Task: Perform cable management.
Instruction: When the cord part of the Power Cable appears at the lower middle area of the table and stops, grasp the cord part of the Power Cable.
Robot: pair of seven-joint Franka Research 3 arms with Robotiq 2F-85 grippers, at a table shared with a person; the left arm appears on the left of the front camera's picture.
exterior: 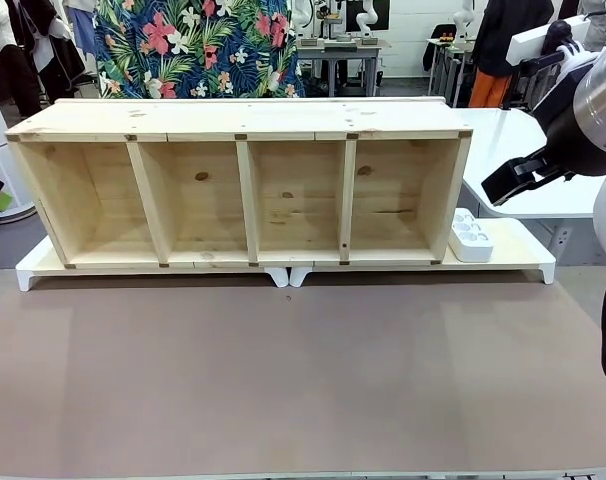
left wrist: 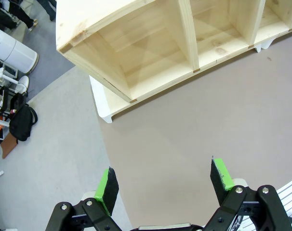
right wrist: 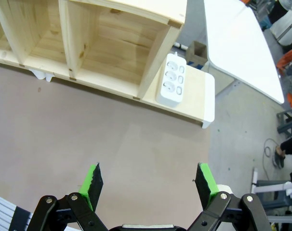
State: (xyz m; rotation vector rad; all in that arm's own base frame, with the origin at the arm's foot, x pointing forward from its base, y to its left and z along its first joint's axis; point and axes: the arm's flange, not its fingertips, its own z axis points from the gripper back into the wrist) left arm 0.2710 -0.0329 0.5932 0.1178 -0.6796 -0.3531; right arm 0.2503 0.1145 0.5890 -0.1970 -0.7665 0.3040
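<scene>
Just beside shelf, power strip

Brown tabletop lies under left tool & right tool. Ahead of both: pale wood shelf unit w/ 4 open bays, set on low white risers at tabletop's far side. Ahead-right of right tool: white table, apart from tabletop. Left of left tool: grey floor w/ black backpack on it, white cylinder unit farther off. Behind shelf unit: floral cloth, grey tables in bg. Light even, shadows soft.
</scene>
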